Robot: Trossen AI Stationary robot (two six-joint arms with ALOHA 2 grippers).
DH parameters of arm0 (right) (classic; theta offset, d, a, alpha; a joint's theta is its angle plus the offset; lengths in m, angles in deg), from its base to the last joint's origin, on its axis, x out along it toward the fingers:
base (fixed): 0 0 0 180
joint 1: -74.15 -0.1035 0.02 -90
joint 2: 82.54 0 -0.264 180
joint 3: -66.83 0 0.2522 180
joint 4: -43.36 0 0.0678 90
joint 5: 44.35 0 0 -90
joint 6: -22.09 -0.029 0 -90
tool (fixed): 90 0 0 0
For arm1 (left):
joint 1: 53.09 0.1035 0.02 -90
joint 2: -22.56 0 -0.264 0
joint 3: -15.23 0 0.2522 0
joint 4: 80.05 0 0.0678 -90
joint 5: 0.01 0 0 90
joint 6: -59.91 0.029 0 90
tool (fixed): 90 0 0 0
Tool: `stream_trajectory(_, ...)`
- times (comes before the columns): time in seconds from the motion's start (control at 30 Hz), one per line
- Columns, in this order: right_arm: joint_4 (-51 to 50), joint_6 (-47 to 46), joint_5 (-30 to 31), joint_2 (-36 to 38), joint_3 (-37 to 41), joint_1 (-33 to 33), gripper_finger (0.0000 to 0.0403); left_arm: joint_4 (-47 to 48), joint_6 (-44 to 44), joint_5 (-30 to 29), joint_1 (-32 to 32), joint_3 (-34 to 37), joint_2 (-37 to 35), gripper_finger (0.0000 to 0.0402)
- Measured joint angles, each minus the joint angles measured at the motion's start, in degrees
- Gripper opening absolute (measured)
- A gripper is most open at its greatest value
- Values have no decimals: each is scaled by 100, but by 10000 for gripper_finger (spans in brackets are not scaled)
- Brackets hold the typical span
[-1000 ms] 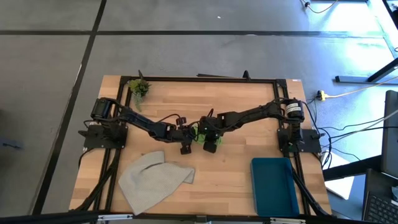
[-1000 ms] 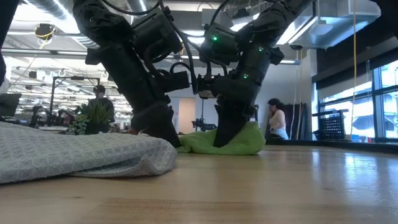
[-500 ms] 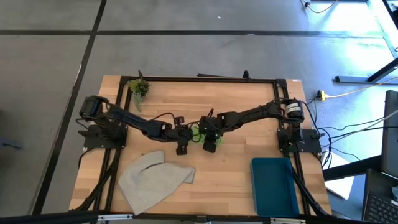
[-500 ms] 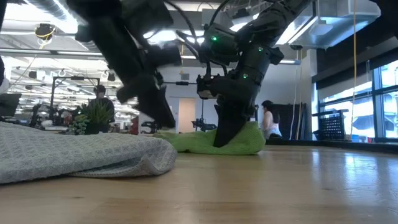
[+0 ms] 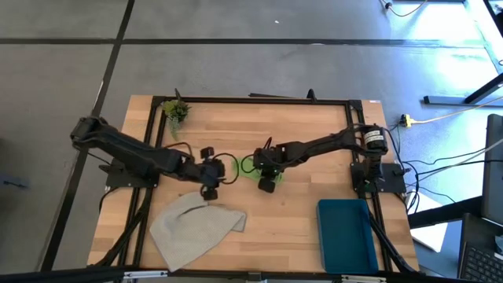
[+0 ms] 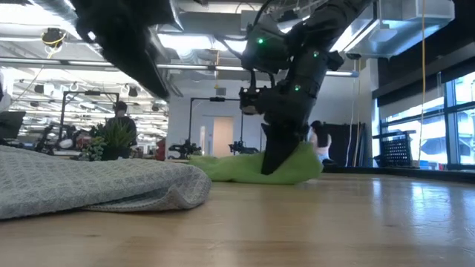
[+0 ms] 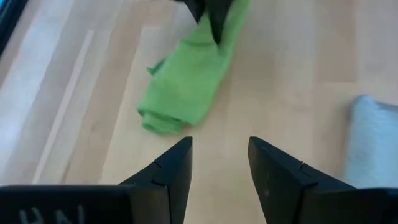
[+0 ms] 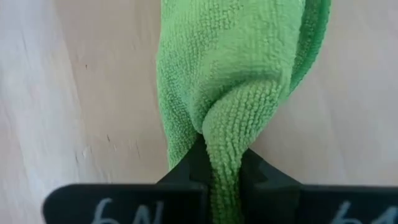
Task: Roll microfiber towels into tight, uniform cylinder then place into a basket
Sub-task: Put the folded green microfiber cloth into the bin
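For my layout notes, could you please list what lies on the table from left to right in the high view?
Grey towel → left gripper → green towel, pinched by the right gripper → teal basket. The plant sprig overlaps in order, so I leave it out.

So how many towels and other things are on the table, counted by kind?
Towels: 2, a green towel pinched in the right gripper and a grey towel lying loose.
Bins: 1, the teal basket.
Plants: 1, a small plant sprig.
Total: 4.
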Motion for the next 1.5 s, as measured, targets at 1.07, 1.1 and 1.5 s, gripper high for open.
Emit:
stream_trajectory(1.07, -4132, -6506, 2354, 2352, -27, -3670, 22, 312, -779, -890, -1348, -2, -559, 149)
stream_trajectory(1.1, -4170, -6828, 2356, 2355, -28, -3847, 22, 312, -777, -888, -1357, -2, -559, 149)
stream_trajectory(1.5, -5136, -10245, 1515, 2318, -28, -5629, 22, 312, -753, -903, -1371, -2, -559, 149)
